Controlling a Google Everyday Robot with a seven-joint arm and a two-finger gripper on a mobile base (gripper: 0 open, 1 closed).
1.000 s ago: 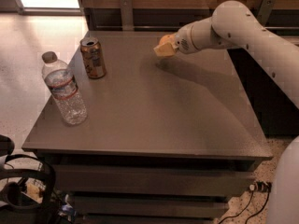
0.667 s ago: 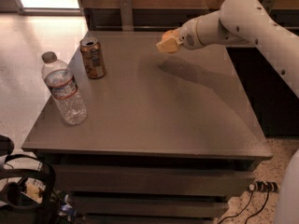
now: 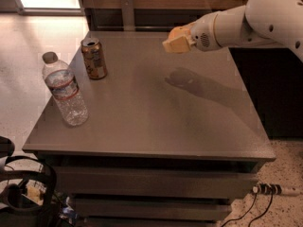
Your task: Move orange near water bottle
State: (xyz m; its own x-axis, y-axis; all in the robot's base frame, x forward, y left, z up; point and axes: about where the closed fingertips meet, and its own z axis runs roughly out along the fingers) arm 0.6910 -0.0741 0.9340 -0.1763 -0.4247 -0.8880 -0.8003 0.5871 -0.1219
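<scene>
The water bottle (image 3: 65,91), clear and crinkled with a grey cap and a label band, stands at the table's front left. My gripper (image 3: 176,41) hangs in the air above the back middle of the table, far to the right of the bottle. Its pale fingers are closed around the orange (image 3: 176,31), of which only a bright orange edge shows between them. Its shadow lies on the table below it.
A brown-gold can (image 3: 93,58) stands upright behind and to the right of the bottle. The grey table (image 3: 156,126) has drawers below. A dark counter and a wooden wall lie behind it. A power strip (image 3: 270,189) lies on the floor at the right.
The gripper has risen a little and drifted slightly right above the back of the table. The bottle and the can have not moved.
</scene>
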